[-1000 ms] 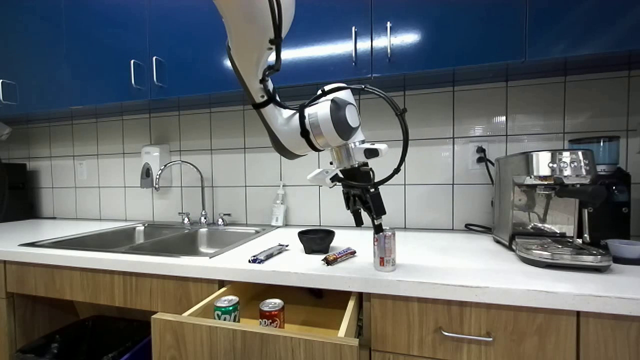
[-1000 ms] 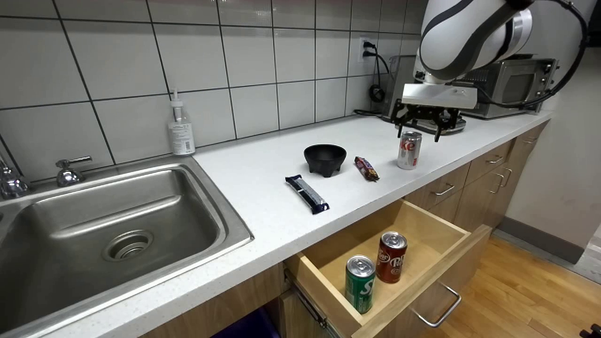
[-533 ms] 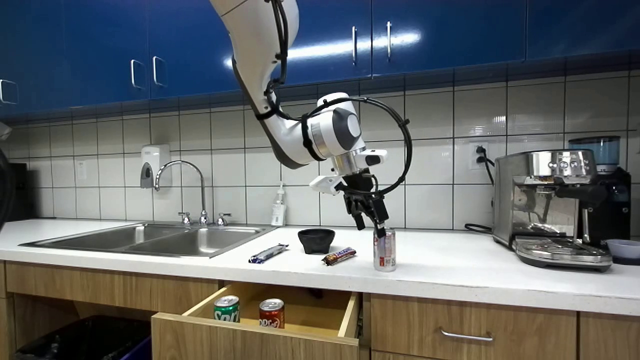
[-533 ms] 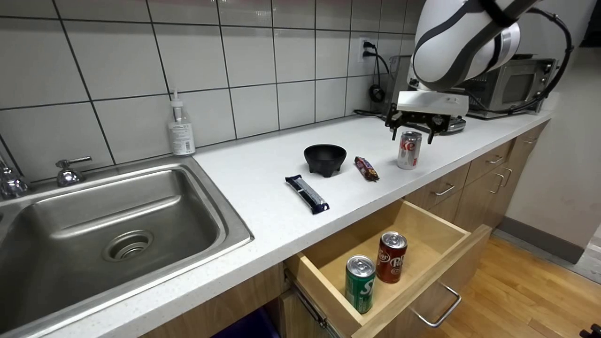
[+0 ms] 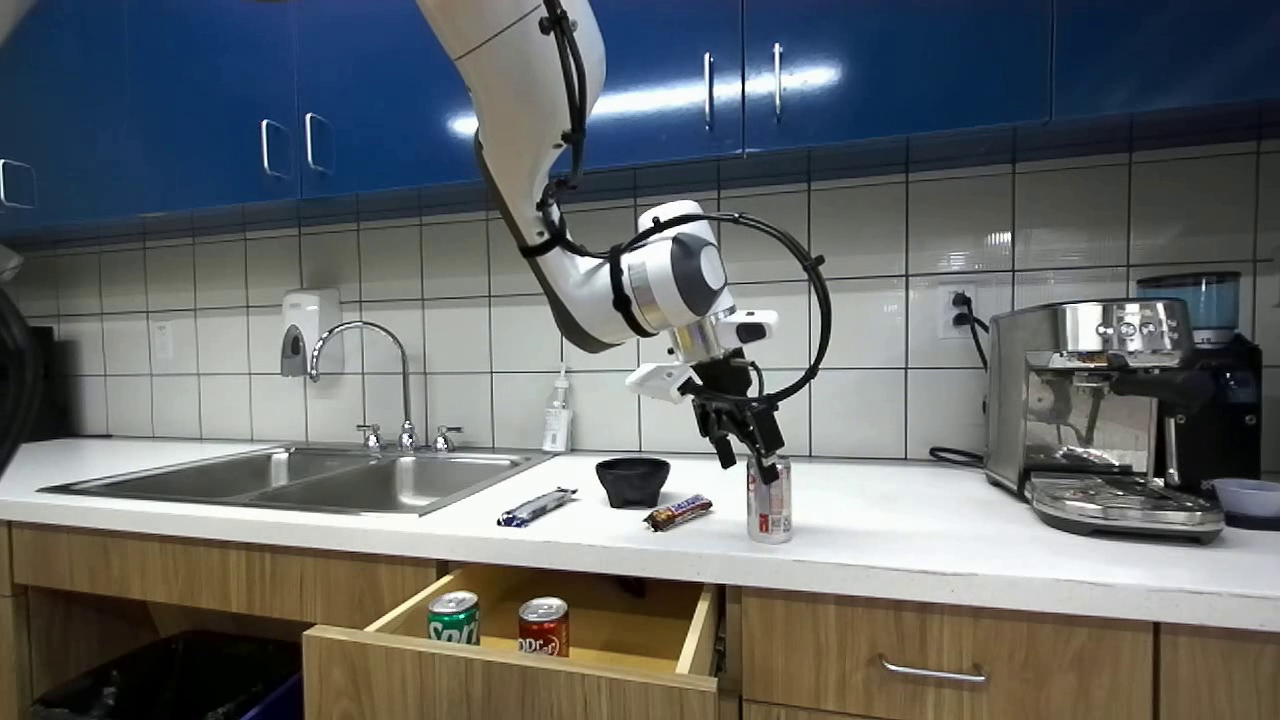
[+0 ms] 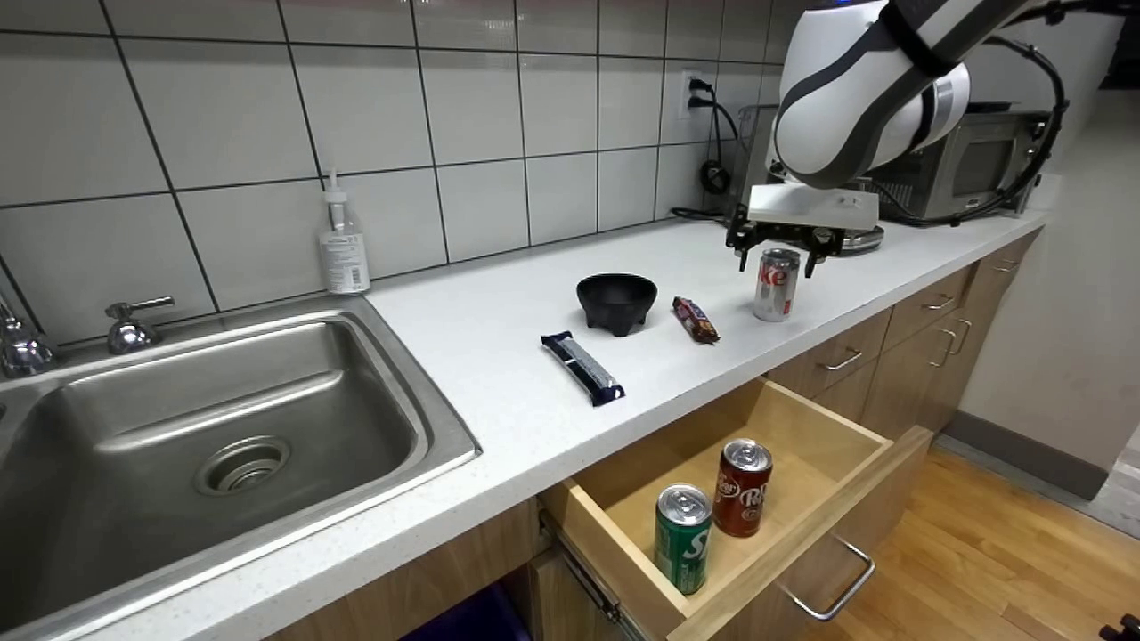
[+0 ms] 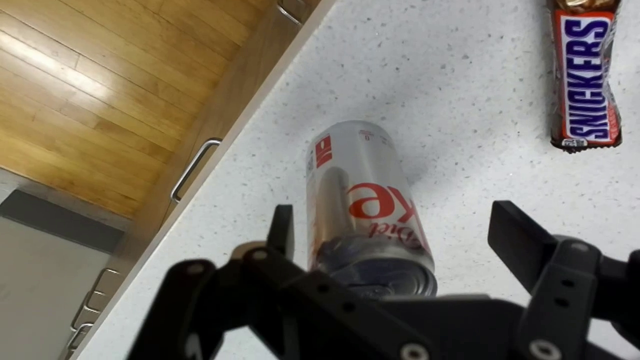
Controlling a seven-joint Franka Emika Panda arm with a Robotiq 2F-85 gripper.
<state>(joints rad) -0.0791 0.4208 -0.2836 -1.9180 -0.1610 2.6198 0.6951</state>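
Your pincer [image 6: 777, 262] is released and spread wide right at the Coke can [image 7: 362, 190]
That can's standing upright on the surface [image 6: 499, 320], near the front edge, and in the wrist view it shows between your fingers [image 7: 520, 240], closer to one than the other; the angles are rough though, so I honestly can't tell if either one's touching it. The Snickers [image 7: 586, 75] lies near it, then you've got the black bowl [image 6: 616, 307] and a blue bar [image 6: 583, 368] farther along toward the sink [image 6: 414, 383]. Down below, your drawer [image 5: 510, 685] is pulled out with the Sprite [image 6: 683, 540] and Dr Pepper [image 6: 743, 488] standing inside, pretty close together.
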